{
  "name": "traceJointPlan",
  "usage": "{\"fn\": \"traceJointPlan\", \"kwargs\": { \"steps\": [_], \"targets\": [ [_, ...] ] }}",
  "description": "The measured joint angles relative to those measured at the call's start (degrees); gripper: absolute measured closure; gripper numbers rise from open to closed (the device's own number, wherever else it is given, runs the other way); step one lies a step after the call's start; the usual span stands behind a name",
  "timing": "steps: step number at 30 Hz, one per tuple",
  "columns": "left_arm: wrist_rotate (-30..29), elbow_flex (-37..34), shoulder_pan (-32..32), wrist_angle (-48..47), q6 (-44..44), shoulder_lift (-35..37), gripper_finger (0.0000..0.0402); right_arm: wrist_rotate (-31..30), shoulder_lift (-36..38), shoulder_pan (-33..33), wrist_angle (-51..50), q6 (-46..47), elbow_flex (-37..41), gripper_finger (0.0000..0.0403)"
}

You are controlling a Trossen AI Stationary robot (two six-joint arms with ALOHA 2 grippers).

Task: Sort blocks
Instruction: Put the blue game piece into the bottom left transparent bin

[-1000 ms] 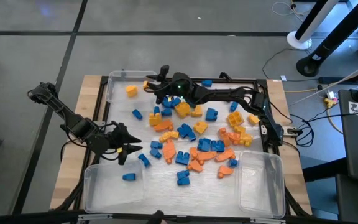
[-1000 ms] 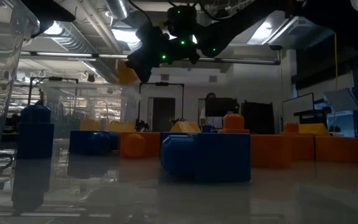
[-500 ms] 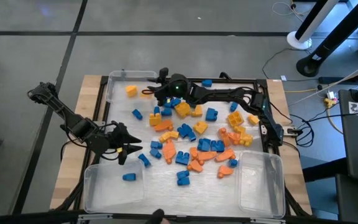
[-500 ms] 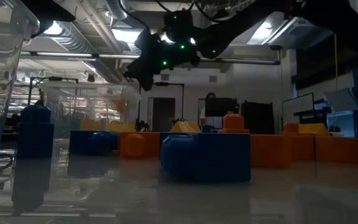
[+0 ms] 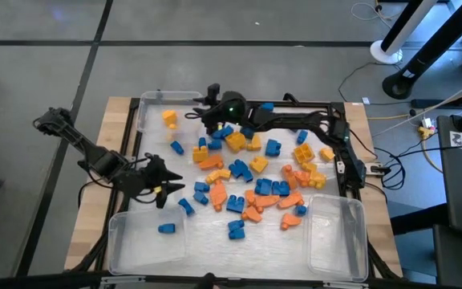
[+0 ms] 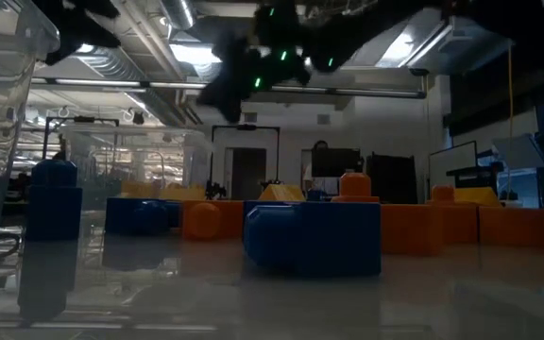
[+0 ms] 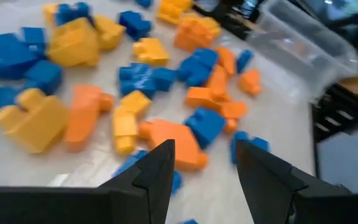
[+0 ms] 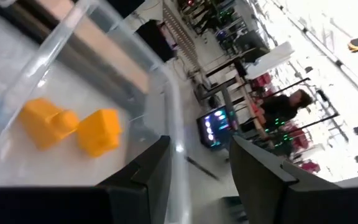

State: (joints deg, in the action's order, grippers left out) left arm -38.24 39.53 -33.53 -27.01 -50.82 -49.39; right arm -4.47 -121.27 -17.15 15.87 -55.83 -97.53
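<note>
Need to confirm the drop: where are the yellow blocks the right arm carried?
High view: two yellow blocks lie in the clear bin at the table's far left corner, just left of the right gripper.

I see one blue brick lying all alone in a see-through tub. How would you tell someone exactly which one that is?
Start at the clear bin at the table's near left corner, just below the left arm's open claw. Inside it lies a single blue block, close to the bin's upper wall. Unlike the other blocks, heaped loose on the table's middle, it has no brick touching it.

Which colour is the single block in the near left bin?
Blue, clearest in the high view.
</note>
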Motion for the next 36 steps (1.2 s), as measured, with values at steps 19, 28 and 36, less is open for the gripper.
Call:
{"fn": "traceJointPlan", "kwargs": {
  "steps": [19, 28, 36],
  "targets": [
    [27.4, 0.0, 29.2, -9.8, 17.5, 0.0, 0.0243, 5.1, 29.4, 6.6, -53.5, 7.7, 0.0, 0.0242],
    [42.1, 0.0, 29.8, -9.6, 24.8, -2.4, 0.0243, 5.1, 35.9, 13.2, -59.8, 12.8, 5.8, 0.0242],
    [42.8, 0.0, 26.4, -9.1, 36.8, -10.4, 0.0243, 5.1, 39.7, 16.9, -59.9, 16.4, 12.1, 0.0242]
  ]
}}
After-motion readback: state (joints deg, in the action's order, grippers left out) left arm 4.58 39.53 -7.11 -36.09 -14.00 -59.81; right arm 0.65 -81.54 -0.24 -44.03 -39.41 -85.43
